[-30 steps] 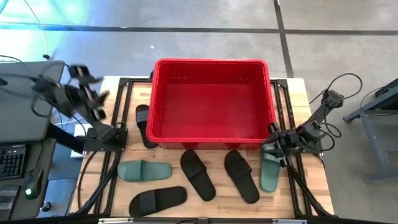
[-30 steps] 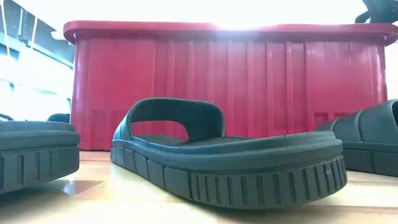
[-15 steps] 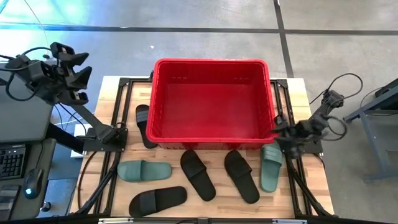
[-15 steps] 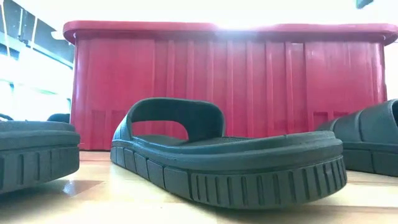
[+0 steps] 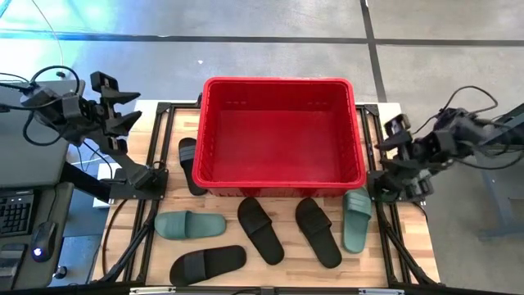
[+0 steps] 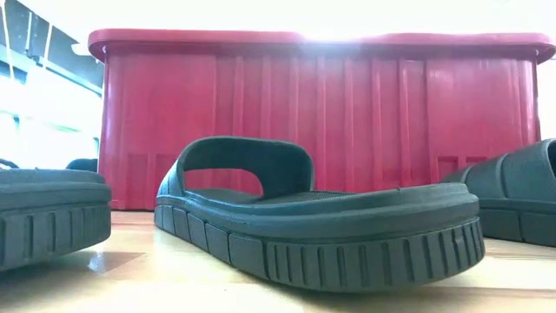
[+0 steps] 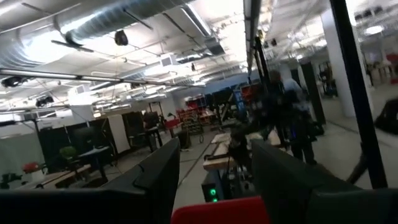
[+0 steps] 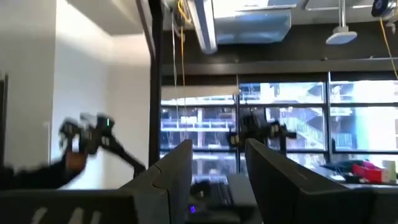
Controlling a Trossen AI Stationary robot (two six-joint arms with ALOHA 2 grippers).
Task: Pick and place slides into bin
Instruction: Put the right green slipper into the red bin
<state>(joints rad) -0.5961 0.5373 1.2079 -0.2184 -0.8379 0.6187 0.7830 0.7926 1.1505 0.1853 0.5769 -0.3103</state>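
Observation:
The red bin (image 5: 278, 131) stands at the table's far middle and fills the back of the low view (image 6: 321, 113). Two sage-green slides (image 5: 190, 224) (image 5: 357, 220) and several black slides (image 5: 259, 229) (image 5: 318, 232) (image 5: 209, 262) lie flat on their soles in front of it. One more black slide (image 5: 190, 164) lies against the bin's left wall. My left gripper (image 5: 127, 111) is open and empty, raised over the table's left edge. My right gripper (image 5: 387, 146) is open and empty, raised beside the bin's right wall.
Black arm frames (image 5: 147, 176) (image 5: 385, 192) stand on the table at either side of the bin. A desk with a keyboard (image 5: 16, 213) is off the table's left edge. A black slide (image 6: 317, 217) lies close in front of the low camera.
My right gripper has risen from by the bin's front right corner and gone toward the table's far right, out of the low view. My left gripper has swung up and outward, then back toward the bin. No slide has moved.

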